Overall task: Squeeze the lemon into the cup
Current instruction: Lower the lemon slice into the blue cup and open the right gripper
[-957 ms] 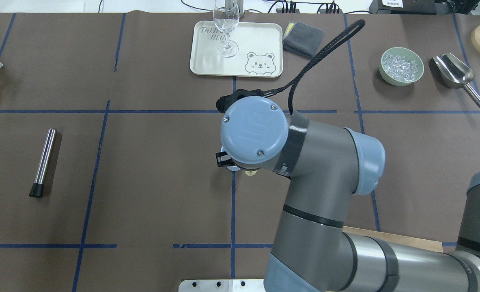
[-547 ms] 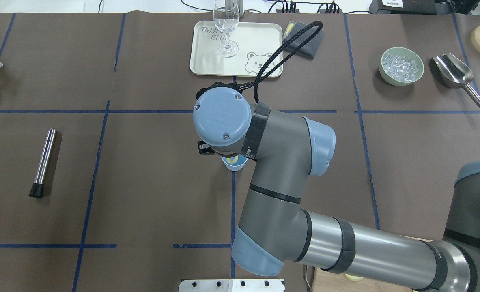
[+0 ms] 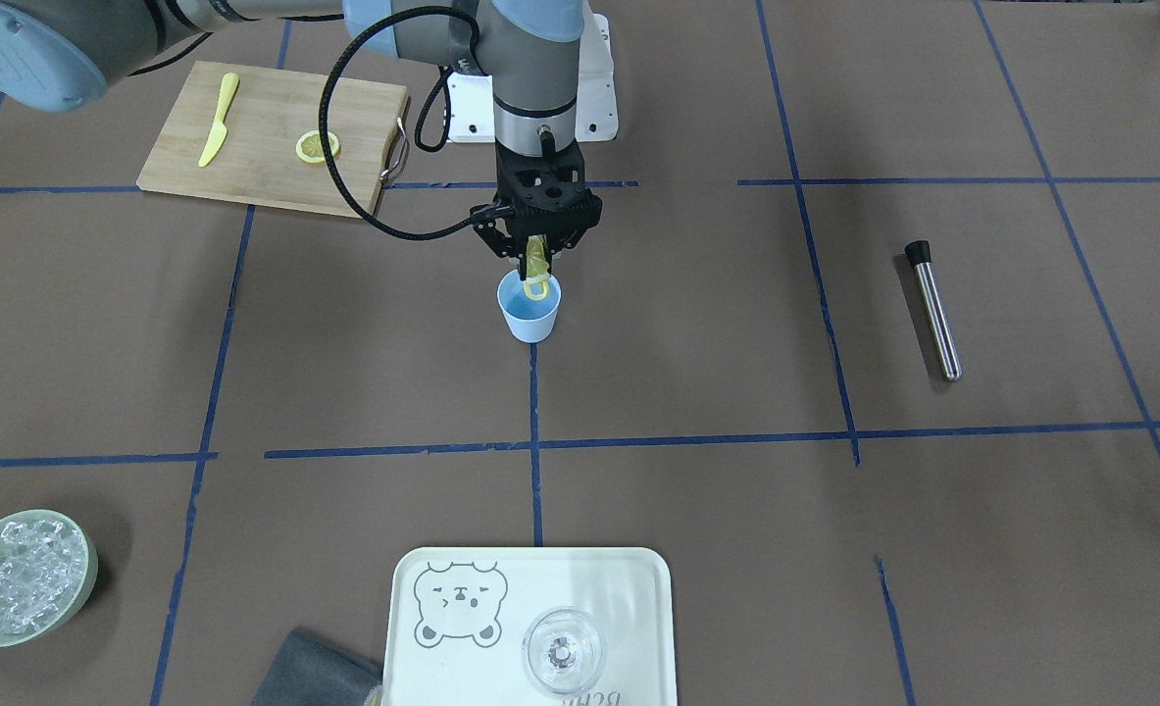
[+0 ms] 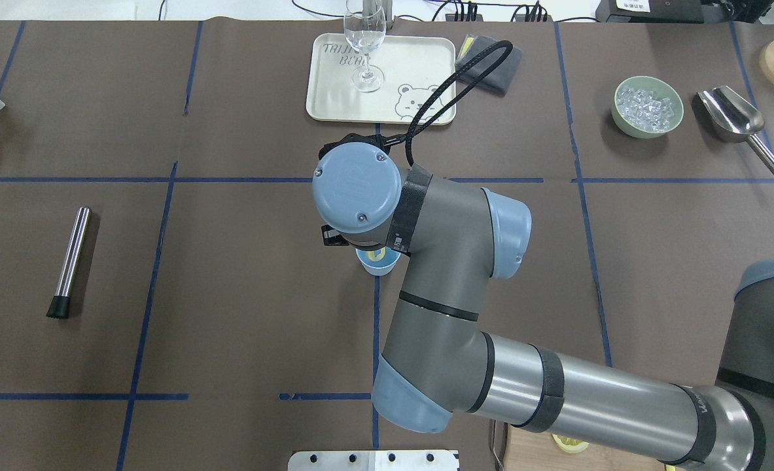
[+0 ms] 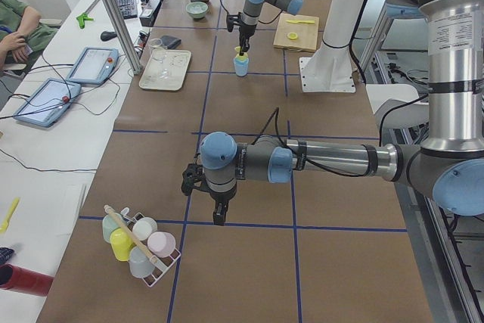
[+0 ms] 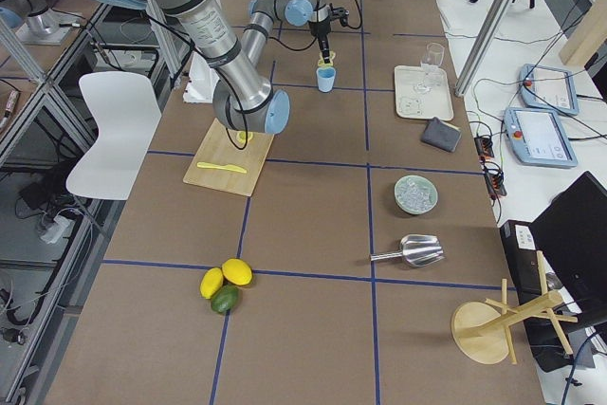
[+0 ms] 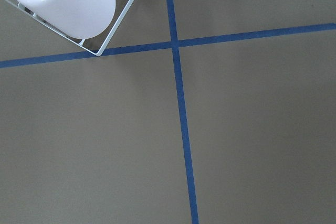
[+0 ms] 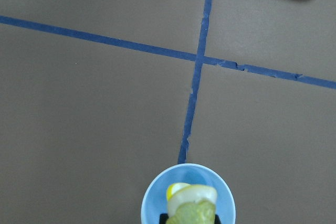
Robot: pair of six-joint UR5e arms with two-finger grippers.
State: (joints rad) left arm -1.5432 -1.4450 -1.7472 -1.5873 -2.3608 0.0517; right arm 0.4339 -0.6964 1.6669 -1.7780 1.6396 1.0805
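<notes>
My right gripper points straight down and is shut on the yellow lemon slice, held on edge with its lower rim dipping into the mouth of the light-blue cup. In the right wrist view the lemon slice sits between the fingers right over the cup. In the overhead view the wrist hides most of the cup. My left gripper shows only in the exterior left view, hanging over bare table; I cannot tell if it is open.
A second lemon slice and a yellow knife lie on the cutting board. A tray with a clear glass, an ice bowl and a steel rod lie around. A cup rack stands near my left gripper.
The right arm swung left with the lemon slice over the past second, bringing the wrist over the cup. Since half a second ago it has barely moved.
</notes>
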